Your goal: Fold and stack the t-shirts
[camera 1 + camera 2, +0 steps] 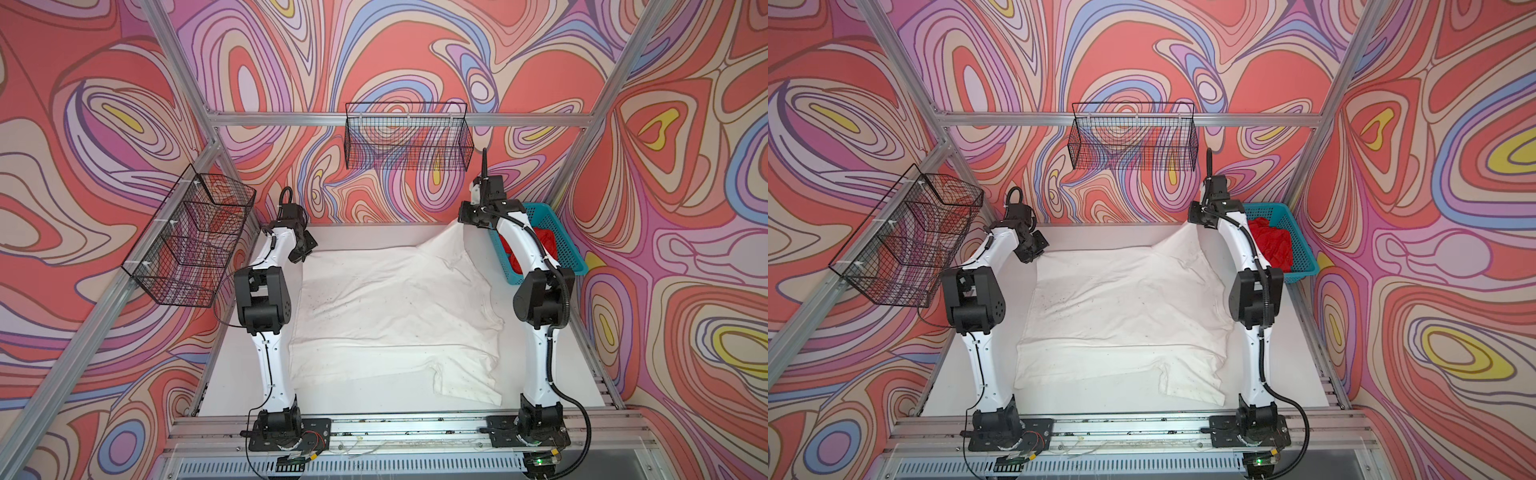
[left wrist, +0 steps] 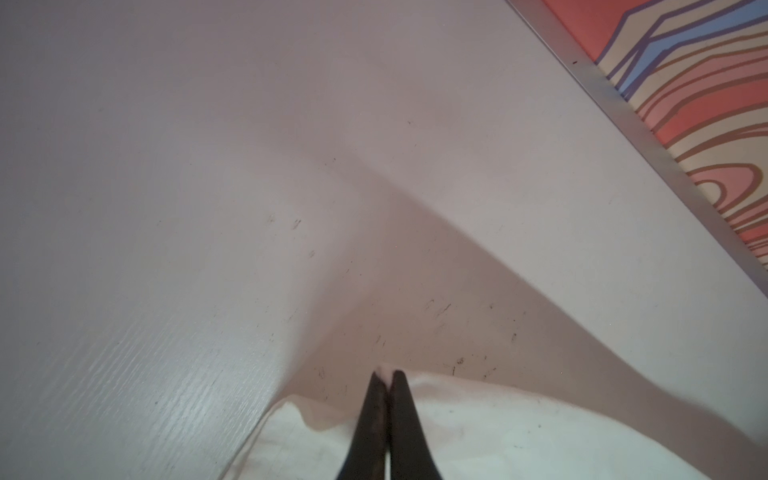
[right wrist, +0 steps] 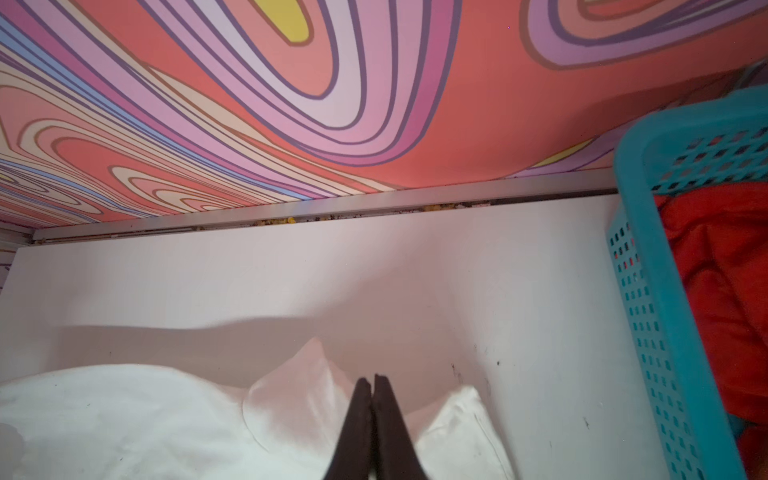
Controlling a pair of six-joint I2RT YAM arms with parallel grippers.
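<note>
White t-shirt far corners pinched in left end effector, right end effector

Your two top views look down steeply from high above the near edge, taking in the whole table and both arms toward 12 o'clock. Each wrist view sits very close over its own jaws, low above the table. The right wrist view shares the teal basket at 2 o'clock with both top views.
</note>
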